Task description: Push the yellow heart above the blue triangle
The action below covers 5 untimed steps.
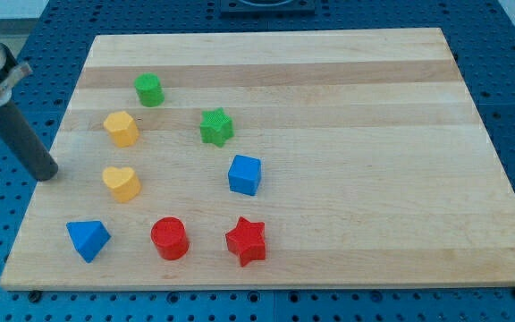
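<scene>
My rod leaned in from the view's top left; my tip [48, 172] sat left of the yellow heart [121, 183], apart. There was no tool to open. The heart sat above the blue triangle [88, 239], slightly right.

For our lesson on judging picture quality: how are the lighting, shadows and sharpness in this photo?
Camera view: light is soft and even, with no glare on the wooden board; the yellow heart and blue triangle cast only faint shadows; blocks look sharp; my tip is slightly soft.
</scene>
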### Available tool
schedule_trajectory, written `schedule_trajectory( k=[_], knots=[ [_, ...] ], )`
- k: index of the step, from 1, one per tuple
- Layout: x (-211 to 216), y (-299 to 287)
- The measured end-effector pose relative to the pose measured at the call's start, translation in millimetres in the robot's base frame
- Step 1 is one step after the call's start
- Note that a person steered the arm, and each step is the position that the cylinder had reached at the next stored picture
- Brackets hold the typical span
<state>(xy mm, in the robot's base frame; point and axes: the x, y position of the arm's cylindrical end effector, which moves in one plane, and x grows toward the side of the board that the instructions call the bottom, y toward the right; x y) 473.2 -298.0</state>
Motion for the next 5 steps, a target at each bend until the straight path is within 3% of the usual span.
schedule_trajectory(
  k=[4, 5],
  knots=[
    [-14, -6],
    [-13, 40]
  ],
)
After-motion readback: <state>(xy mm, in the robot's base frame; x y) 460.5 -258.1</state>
